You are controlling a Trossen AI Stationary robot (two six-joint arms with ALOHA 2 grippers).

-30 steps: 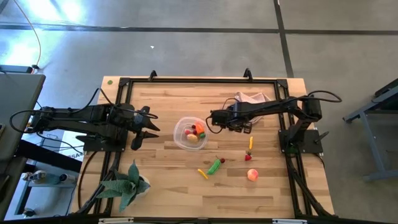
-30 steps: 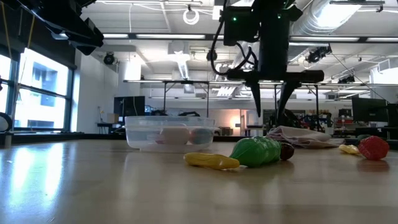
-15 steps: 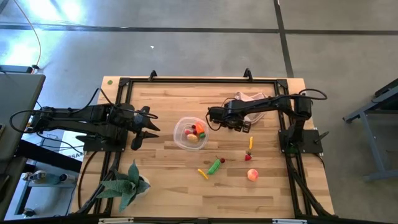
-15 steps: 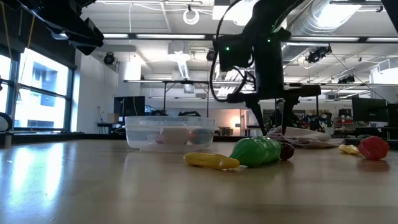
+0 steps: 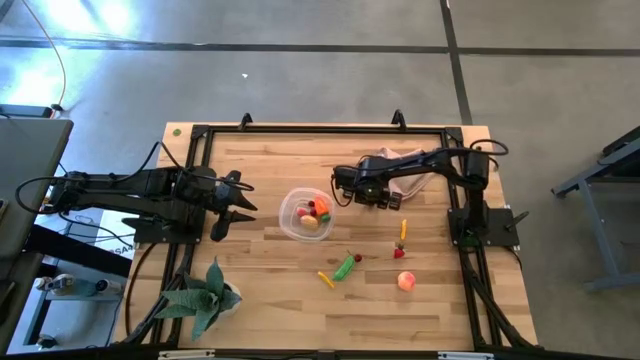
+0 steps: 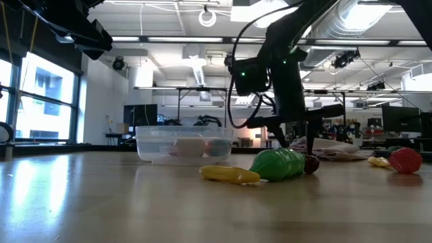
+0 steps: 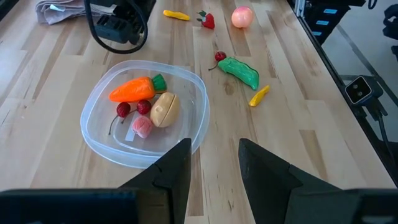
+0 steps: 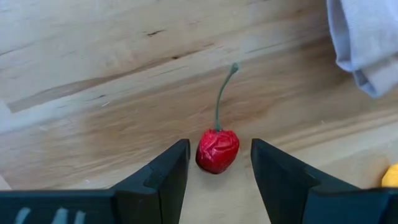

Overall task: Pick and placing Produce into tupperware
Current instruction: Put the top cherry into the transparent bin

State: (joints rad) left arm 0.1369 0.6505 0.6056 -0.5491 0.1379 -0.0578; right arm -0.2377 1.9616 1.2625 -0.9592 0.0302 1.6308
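The clear round tupperware (image 5: 306, 216) sits mid-table and holds an orange carrot (image 7: 132, 91), a tan lump (image 7: 164, 108), a pink piece and red cherries. My right gripper (image 8: 219, 144) is open and low over the table just right of the tub (image 5: 347, 189). Its fingers stand on either side of a red cherry (image 8: 217, 150) with a green stem; the cherry lies on the wood, touched by neither finger. A green pepper (image 5: 346, 267), yellow pieces (image 5: 325, 279), a strawberry (image 5: 400, 251) and a peach (image 5: 406, 282) lie on the near-right boards. My left gripper (image 5: 236, 205) waits open, left of the tub.
A pink cloth (image 5: 405, 160) lies bunched by the far-right edge, just beyond the right gripper. A green spiky plant (image 5: 205, 295) stands at the near-left corner. A black frame (image 5: 300, 130) runs round the table edges. Bare wood lies between the tub and the near edge.
My right gripper has come down from well above the table to just over the wood, and has drifted slightly toward the table's left and far edges, with its forearm swinging toward the far edge. Nothing else has moved.
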